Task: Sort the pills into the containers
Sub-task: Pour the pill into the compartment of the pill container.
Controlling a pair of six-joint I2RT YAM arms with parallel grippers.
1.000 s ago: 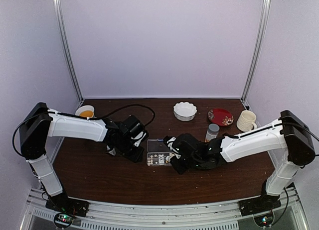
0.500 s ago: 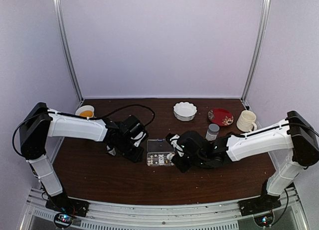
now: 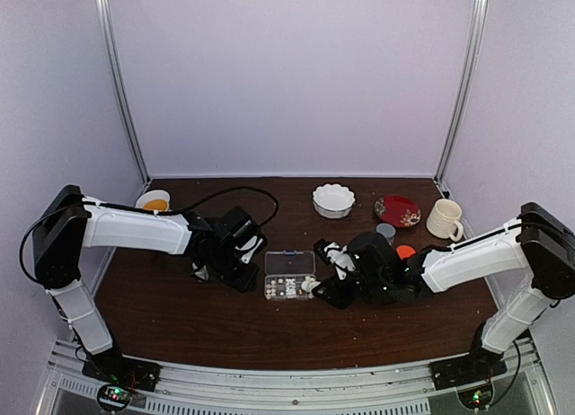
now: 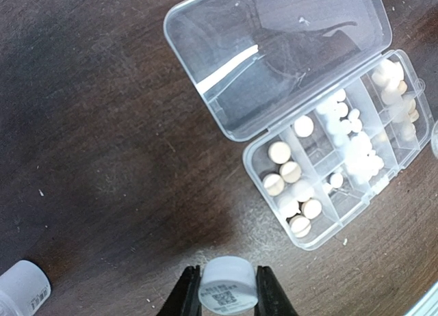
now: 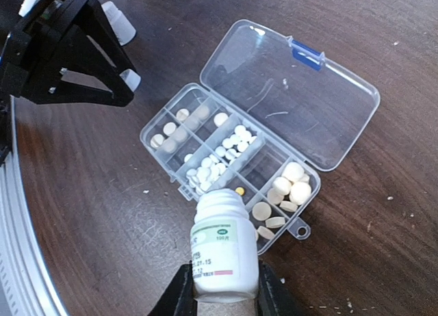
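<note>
Pills (image 5: 217,160) sit in the organizer box (image 5: 294,104) at the middle of the desk (image 3: 180,316). The right gripper (image 5: 222,288), clamped on a white bottle (image 5: 219,244), still holds it tilted over the box. The left gripper (image 4: 228,283) pinches a tiny bottle (image 4: 226,295).

Probably lab booth, white panels (image 3: 287,74), aluminium posts (image 3: 121,83)

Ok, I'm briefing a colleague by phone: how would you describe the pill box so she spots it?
On the dark wooden table, look at the middle. A small clear plastic box lies there, lid flipped open, its grid of compartments holding whitish pills. Unlike the white bottle nearby, it is flat, rectangular and see-through.
</note>
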